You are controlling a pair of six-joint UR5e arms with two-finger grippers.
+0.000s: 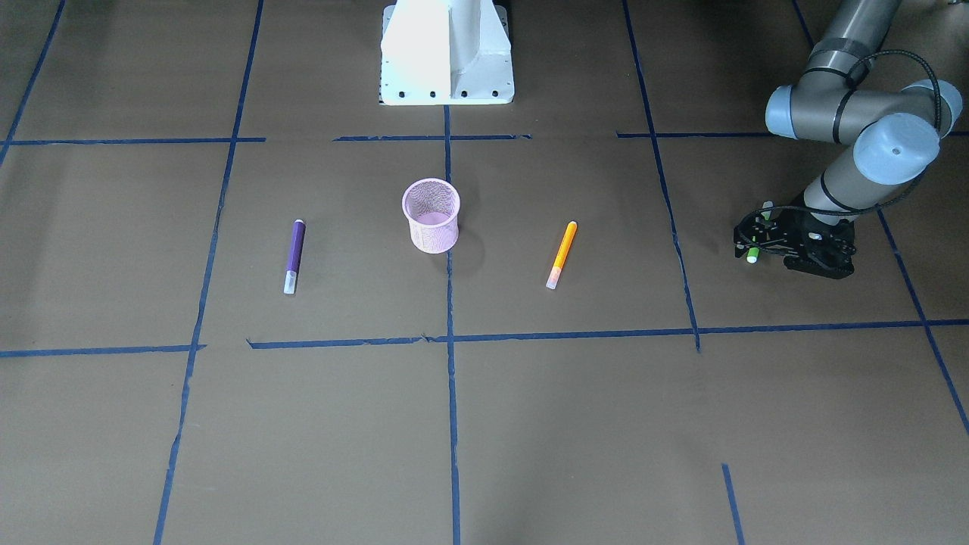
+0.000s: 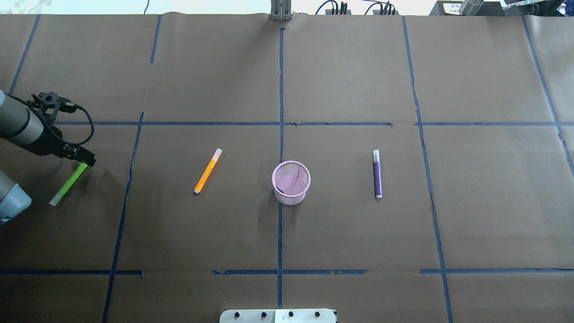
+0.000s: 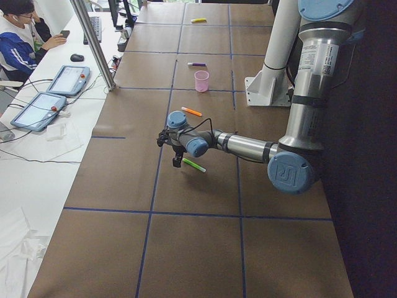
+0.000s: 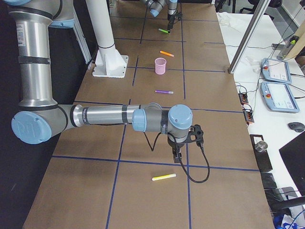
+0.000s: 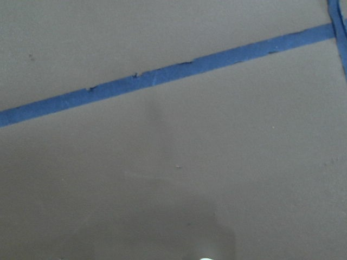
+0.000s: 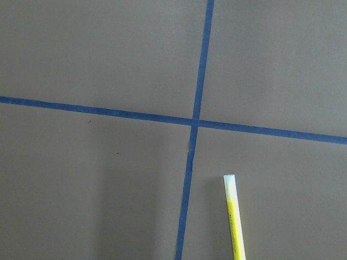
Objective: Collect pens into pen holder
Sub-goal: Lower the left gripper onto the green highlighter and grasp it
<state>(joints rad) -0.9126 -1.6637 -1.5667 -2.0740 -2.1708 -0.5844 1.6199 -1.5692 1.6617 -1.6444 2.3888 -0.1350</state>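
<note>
Overhead exterior puts my left gripper [image 2: 85,160] at one end of the green pen [image 2: 67,185], whether clamped I cannot tell, so lifting now could leave it behind.

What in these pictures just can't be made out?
- Left gripper, front view: its black frame covers the green pen's middle, so that part of the pen can't be seen.
- Right gripper, right side view only: too small to tell open or shut.
- Yellow pen, right wrist view: lower end cut off by the picture edge.
- Left wrist view: only a pale tip shows at the bottom edge.
</note>
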